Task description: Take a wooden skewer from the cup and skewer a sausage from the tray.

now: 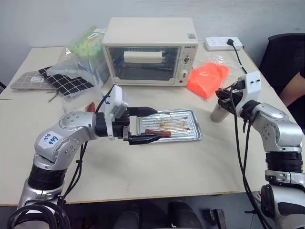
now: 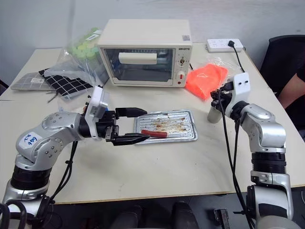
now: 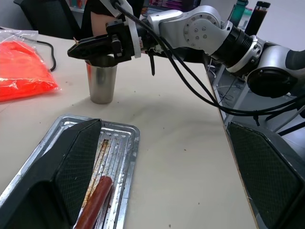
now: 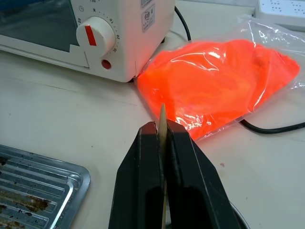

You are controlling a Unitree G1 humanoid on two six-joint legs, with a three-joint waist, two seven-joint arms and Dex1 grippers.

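Right gripper [image 4: 162,131] was clamped on the wooden skewer [image 4: 162,119] right over the cup [image 3: 101,83] — left gripper [image 2: 136,125] gaped wide, empty, straddling the tray's [image 2: 188,136] end, sausage [image 2: 154,133] lower down than its fingers.

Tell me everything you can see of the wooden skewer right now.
The wooden skewer is a very thin, pale tan stick with a pointed tip. The right gripper has its jaws shut on it, so just the tip pokes out past them, toward the orange bag. The gripper sits directly over the cup; I cannot tell whether the skewer's lower end is still inside it.
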